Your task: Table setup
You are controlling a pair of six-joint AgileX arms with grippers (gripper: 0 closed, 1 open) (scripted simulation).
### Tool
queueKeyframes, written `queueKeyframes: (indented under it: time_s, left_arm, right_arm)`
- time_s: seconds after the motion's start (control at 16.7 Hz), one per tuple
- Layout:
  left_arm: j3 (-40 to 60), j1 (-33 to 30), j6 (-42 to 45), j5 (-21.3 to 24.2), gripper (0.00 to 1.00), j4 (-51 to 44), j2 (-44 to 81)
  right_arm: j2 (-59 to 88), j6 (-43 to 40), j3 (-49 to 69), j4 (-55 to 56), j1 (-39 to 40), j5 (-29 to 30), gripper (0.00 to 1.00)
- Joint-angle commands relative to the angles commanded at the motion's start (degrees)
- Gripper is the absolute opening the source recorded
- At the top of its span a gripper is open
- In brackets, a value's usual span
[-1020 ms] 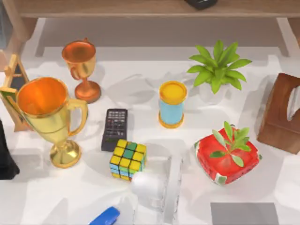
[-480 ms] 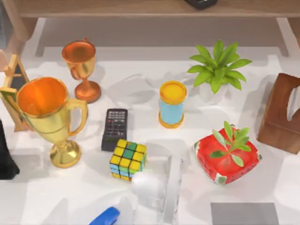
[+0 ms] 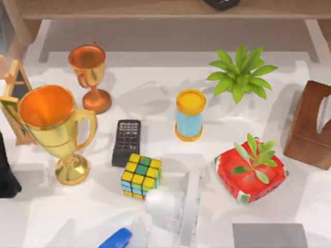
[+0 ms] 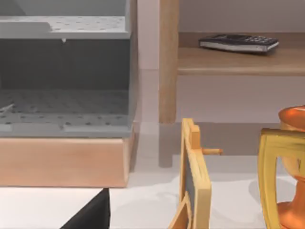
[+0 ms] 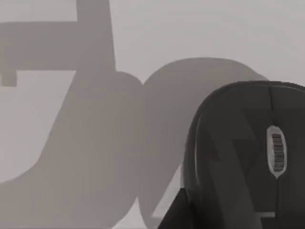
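Since a second ago the watermelon-patterned pot (image 3: pixel 251 174) with its small plant has stayed put, and so has the rest. Whether either arm's jaws are open or closed cannot be told. The large gold trophy (image 3: pixel 54 129) stands at the desk's left, the smaller copper trophy (image 3: pixel 91 76) behind it, with the remote (image 3: pixel 126 142), puzzle cube (image 3: pixel 141 175) and blue-and-yellow can (image 3: pixel 190 114) near the middle. The right wrist view looks onto a dark computer mouse (image 5: pixel 248 157); the left wrist view faces a wooden shelf (image 4: pixel 238 59) carrying a phone (image 4: pixel 239 43).
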Motion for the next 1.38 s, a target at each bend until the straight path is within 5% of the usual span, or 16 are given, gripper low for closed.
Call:
queueKeyframes:
  time_s: [0.72,1.38]
  left_arm:
    - [0.0,0.0,0.0,0.0,1.0,0.0,0.0]
    - [0.0,0.0,0.0,0.0,1.0,0.0,0.0]
  right_arm:
    - [-29.5,16.0,-22.6,6.0,4.9,-2.7,0.0]
    - [-63.7,46.1,-63.9,10.6,29.3,0.2,0.0]
